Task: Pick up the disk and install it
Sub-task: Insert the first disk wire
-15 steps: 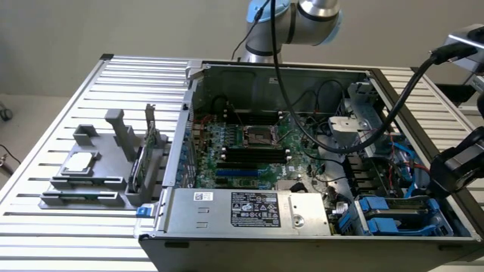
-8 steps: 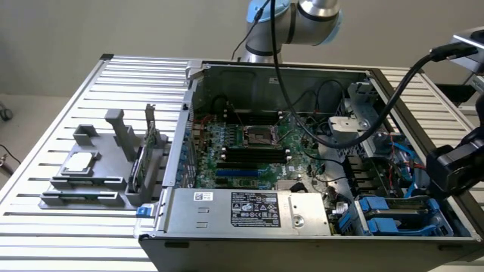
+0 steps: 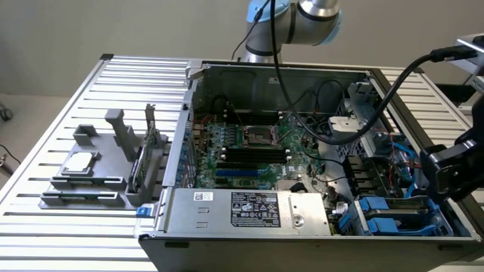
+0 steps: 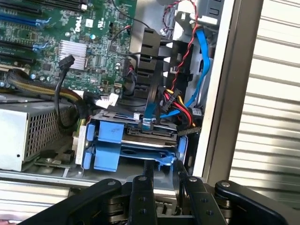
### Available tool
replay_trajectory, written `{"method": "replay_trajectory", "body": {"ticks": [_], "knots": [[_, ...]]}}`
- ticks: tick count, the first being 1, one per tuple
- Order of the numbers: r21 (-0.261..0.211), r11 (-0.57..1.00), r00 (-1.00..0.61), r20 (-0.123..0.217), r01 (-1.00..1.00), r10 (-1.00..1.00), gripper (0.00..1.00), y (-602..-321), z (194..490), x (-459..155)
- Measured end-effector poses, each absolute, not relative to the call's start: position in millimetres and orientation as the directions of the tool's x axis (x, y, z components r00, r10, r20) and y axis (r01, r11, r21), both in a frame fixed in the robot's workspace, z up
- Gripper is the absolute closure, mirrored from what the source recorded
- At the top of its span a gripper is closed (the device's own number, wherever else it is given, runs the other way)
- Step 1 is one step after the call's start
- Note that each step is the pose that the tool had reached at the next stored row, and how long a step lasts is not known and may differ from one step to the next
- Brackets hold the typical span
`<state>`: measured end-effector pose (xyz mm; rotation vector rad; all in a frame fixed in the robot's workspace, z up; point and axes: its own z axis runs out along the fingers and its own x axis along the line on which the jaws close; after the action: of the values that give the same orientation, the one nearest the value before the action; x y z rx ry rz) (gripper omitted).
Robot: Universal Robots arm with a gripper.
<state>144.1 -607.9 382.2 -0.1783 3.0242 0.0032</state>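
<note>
I see a slatted metal bench (image 3: pixel 68 226) carrying an open computer case (image 3: pixel 287 68) across its middle. My tool (image 4: pixel 164 171) hangs at the case's near corner on the exterior view's right, close against the drive bay. The disk (image 4: pixel 150 134) stands on edge in that bay, framed by its blue carrier. The tool is not gripping it.
</note>
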Motion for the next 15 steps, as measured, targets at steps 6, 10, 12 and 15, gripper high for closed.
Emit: {"method": "replay_trajectory", "body": {"ticks": [6,10,12,15], "knots": [[-0.004,1.000,-0.994,-0.112,-0.009,-0.009,0.69,-608.0,379.2,144.1],[-0.004,0.998,-0.992,-0.112,0.063,0.062,0.69,-608.0,378.0,144.1],[-0.004,0.995,-0.989,-0.112,0.096,0.095,0.69,-607.9,377.4,144.1],[-0.004,0.989,-0.983,-0.112,0.147,0.146,0.69,-607.9,376.4,144.1]]}}
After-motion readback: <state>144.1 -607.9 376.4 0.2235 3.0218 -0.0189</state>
